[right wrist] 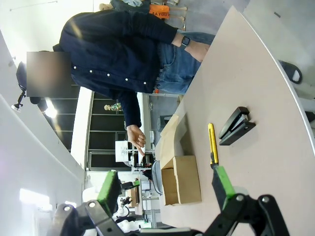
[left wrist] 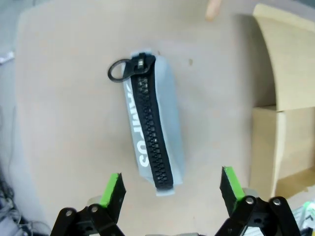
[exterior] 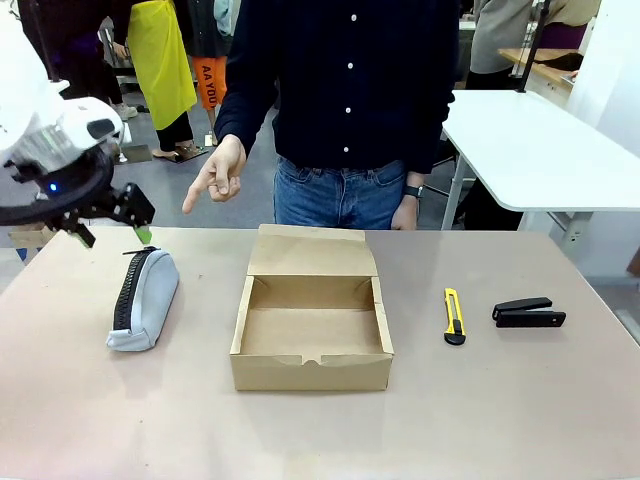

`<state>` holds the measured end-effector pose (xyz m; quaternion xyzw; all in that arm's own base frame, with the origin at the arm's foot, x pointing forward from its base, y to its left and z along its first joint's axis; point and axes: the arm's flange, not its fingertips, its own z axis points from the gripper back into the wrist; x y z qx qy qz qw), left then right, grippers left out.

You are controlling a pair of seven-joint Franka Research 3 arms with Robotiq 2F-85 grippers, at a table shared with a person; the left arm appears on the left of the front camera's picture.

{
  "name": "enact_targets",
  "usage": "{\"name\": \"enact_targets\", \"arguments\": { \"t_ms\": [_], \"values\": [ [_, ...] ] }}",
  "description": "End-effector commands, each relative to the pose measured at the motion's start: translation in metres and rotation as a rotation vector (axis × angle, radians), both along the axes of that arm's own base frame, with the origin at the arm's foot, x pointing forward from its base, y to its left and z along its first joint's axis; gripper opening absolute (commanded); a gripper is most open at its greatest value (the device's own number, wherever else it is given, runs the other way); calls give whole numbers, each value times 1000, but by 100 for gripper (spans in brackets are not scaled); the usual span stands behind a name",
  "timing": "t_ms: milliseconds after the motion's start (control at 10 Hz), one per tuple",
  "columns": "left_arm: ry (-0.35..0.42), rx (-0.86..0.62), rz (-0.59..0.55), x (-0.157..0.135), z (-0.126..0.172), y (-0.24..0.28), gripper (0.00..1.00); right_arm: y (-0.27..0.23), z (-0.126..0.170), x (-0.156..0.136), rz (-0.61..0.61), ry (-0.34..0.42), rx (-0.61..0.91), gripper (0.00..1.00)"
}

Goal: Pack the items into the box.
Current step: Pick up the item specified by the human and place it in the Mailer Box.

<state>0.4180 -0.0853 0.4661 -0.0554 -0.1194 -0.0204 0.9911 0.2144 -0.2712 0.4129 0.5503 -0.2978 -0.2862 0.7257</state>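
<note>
Soft grey pouch (exterior: 150, 295) (chunky black zipper (exterior: 127, 290)) beside plain cardboard box (exterior: 310, 372).

Even, bright overhead light fills the front view. The box (exterior: 311, 335) and pouch (exterior: 150, 292) throw only faint, soft shadows on the bench (exterior: 500, 400), and the box interior is mildly shaded. The white arm (exterior: 40, 110) at upper left is nearly blown out. In the left wrist view the pouch is fairly sharp, while the corners darken and the bench edge bows. The right wrist view has glare, probably from a lamp, at lower left.
</note>
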Motion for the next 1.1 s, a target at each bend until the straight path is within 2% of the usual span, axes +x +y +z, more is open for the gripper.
{"name": "enact_targets", "arguments": {
  "t_ms": [0, 500, 700, 1000],
  "values": [
    [49, 10, 32, 5, -25, -4, 100, -1, 1, 2, -7, -40, -4, 100],
    [149, 50, 89, 26, -112, -9, 100, -1, 1, 2, -7, -40, -4, 100],
    [155, 63, 120, 34, -128, -7, 100, -1, 1, 2, -7, -40, -4, 100],
    [145, 58, 121, 35, -131, -7, 100, -1, 1, 2, -7, -40, -4, 100]
  ]
}}
